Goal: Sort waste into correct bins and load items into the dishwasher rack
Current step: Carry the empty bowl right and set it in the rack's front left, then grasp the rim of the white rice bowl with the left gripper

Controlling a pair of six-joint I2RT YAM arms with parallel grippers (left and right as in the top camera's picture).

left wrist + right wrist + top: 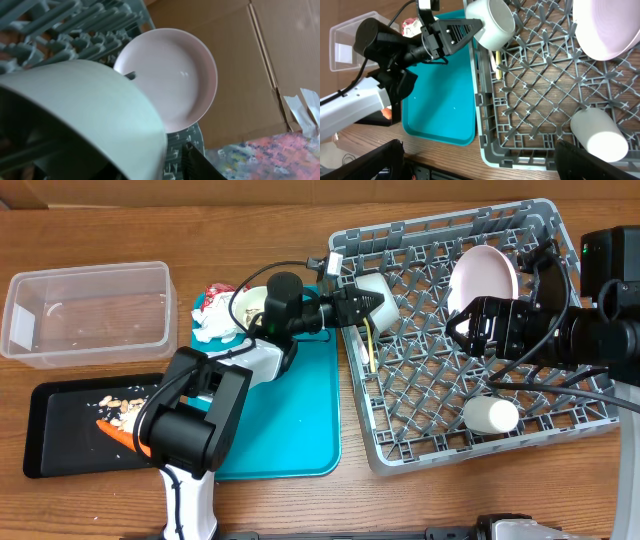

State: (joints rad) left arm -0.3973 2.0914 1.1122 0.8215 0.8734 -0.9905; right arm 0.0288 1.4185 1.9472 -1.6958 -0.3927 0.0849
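Observation:
My left gripper [362, 302] is opening around the rim of a white bowl [374, 284], which is tilted over the left edge of the grey dishwasher rack [560, 435]. The bowl fills the left wrist view [85, 110], with the pink plate [172, 75] behind it. The plate [484, 272] stands upright in the rack. A white cup [490, 415] lies near the rack's front, and yellow cutlery [368, 345] lies at its left side. My right gripper [478, 328] hovers open and empty over the rack. A second white bowl [250, 304] sits by the napkin [214, 328] and the red wrapper [214, 292].
The teal tray [300, 420] lies between my left arm and the rack. The clear tub [85, 310] stands at the far left. In front of it, the black tray [60, 450] holds the carrot [118, 434] and beige scraps [125, 405].

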